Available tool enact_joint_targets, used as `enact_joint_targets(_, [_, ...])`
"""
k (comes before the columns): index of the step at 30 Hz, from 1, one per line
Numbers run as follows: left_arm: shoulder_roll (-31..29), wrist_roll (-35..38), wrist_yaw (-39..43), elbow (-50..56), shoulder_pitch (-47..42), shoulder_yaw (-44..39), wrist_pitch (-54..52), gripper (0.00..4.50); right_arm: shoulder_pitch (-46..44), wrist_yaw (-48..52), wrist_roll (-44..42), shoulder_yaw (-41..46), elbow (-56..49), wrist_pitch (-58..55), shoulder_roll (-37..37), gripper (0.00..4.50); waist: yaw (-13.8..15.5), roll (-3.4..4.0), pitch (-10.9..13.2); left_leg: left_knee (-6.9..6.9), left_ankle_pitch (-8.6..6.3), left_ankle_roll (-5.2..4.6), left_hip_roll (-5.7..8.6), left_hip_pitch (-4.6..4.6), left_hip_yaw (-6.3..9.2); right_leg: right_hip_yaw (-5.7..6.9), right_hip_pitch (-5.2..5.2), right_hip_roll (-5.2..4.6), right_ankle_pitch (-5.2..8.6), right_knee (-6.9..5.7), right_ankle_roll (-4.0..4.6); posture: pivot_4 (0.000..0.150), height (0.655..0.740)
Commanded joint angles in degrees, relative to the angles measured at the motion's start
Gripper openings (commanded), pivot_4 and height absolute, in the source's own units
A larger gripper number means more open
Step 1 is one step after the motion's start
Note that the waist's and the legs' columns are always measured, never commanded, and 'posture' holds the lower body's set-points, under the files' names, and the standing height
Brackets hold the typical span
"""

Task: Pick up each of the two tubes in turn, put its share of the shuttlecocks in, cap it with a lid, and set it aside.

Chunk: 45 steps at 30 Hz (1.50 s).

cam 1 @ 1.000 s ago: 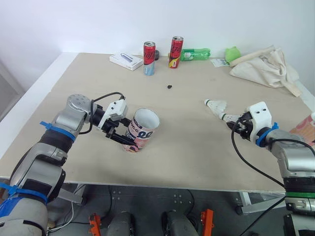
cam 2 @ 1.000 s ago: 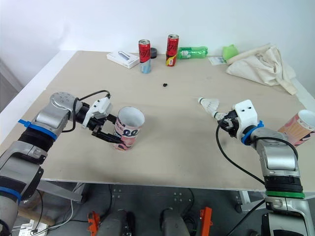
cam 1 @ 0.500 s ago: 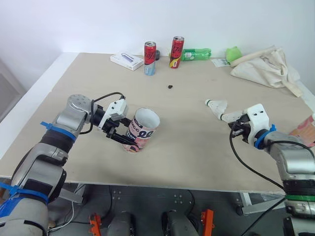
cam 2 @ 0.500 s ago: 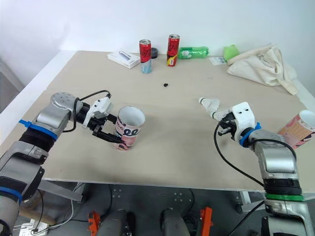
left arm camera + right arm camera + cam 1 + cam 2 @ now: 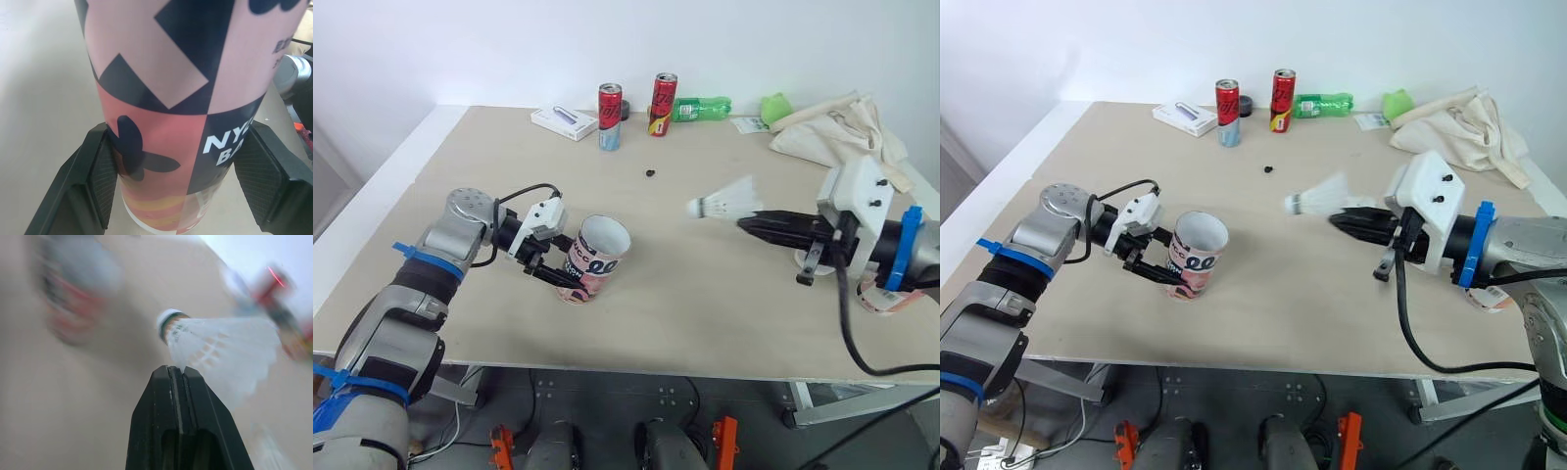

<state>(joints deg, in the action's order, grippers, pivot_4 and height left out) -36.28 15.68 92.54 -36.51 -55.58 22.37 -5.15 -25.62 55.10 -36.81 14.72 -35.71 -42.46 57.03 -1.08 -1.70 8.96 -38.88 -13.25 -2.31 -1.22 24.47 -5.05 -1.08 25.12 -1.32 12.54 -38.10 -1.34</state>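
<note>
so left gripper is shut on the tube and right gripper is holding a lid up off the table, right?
Not a lid. The right gripper is shut on a white shuttlecock, pinching its feather skirt, as the right wrist view shows. The rest holds: the left gripper is shut on the pink-and-black tube, and the shuttlecock is held up off the table.

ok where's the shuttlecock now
In the left eye view the shuttlecock is over the right half of the table, pinched in the right pincer, with the tube to its left.
</note>
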Motion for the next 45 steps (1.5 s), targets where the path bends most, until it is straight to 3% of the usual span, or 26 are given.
enact_joint_targets(1, [0.3,-0.5,0.0,-0.3,-0.9,0.3,0.6,3.04,-6.1,1.0,1.2,-7.7,-1.9,2.0,0.0,0.06,0.0,0.00,0.0,0.00,0.00,0.00,0.00,0.00,-0.01,0.00,0.00,-0.01,0.00,0.00,0.01,0.150,0.7400])
enact_joint_targets(7, [0.2,-0.4,0.0,-0.7,-1.3,1.0,0.9,3.04,-18.7,1.8,11.4,-21.8,6.0,6.7,-3.6,0.06,0.0,0.00,0.0,-0.10,0.00,0.00,0.00,0.09,-0.10,-0.02,0.09,-0.06,0.06,0.00,0.23,0.150,0.7400])
enact_joint_targets(16, [0.2,-0.4,0.0,-0.5,-1.2,1.3,0.7,3.04,-27.8,7.7,18.3,-30.8,12.3,11.8,-8.5,0.06,0.0,0.00,0.0,-0.17,-0.02,-0.03,0.01,0.23,-0.07,0.06,0.16,-0.08,-0.08,-0.01,0.18,0.150,0.7400])
enact_joint_targets(19, [0.4,-0.4,0.0,-0.2,-1.0,1.1,0.5,3.04,-31.6,7.1,22.0,-33.2,16.7,12.0,-11.2,0.97,0.0,0.01,0.0,-0.23,-0.02,-0.03,-0.02,0.22,-0.07,0.08,0.18,-0.05,-0.08,-0.05,0.15,0.150,0.7400])
enact_joint_targets(25, [0.5,-0.2,0.0,0.5,-0.6,1.0,0.1,3.04,-30.0,10.1,21.0,-31.7,14.7,11.5,-11.1,3.97,0.1,0.00,0.0,-0.38,-0.04,-0.06,-0.06,0.34,-0.05,0.14,0.19,-0.05,-0.17,-0.07,0.32,0.150,0.7400])
enact_joint_targets(30, [1.1,-0.4,0.0,0.0,-0.7,0.6,0.3,3.04,-21.3,10.4,12.1,-18.4,12.9,5.4,-6.0,3.97,0.6,0.00,0.0,-0.54,-0.12,-0.18,-0.01,0.58,0.05,0.31,0.20,-0.17,-0.15,0.00,0.24,0.150,0.7400])
enact_joint_targets(34, [1.3,-0.4,0.0,0.3,-0.3,0.0,0.1,3.04,-14.7,-1.4,15.9,-11.0,18.2,0.6,-6.1,3.97,0.7,0.00,0.0,-0.60,-0.15,-0.22,0.01,0.54,-0.03,0.23,0.19,-0.21,-0.21,0.00,0.21,0.150,0.7400])
enact_joint_targets(41, [0.1,-0.5,0.0,1.3,1.1,-0.6,-0.2,3.04,-2.8,-22.6,21.0,-4.8,23.9,-12.1,-14.6,3.97,0.6,-0.02,0.0,-0.60,-0.14,-0.20,-0.02,0.51,0.03,0.13,0.18,-0.14,-0.23,-0.05,0.30,0.150,0.7400])
enact_joint_targets(45, [0.5,-0.7,0.0,1.2,0.7,-0.9,-0.4,3.04,-3.7,-29.5,22.5,-3.7,30.4,-10.1,-21.2,3.97,0.4,0.15,0.0,-0.58,-0.14,-0.20,-0.02,0.52,-0.05,0.06,0.25,-0.05,-0.26,-0.06,0.24,0.150,0.7400])
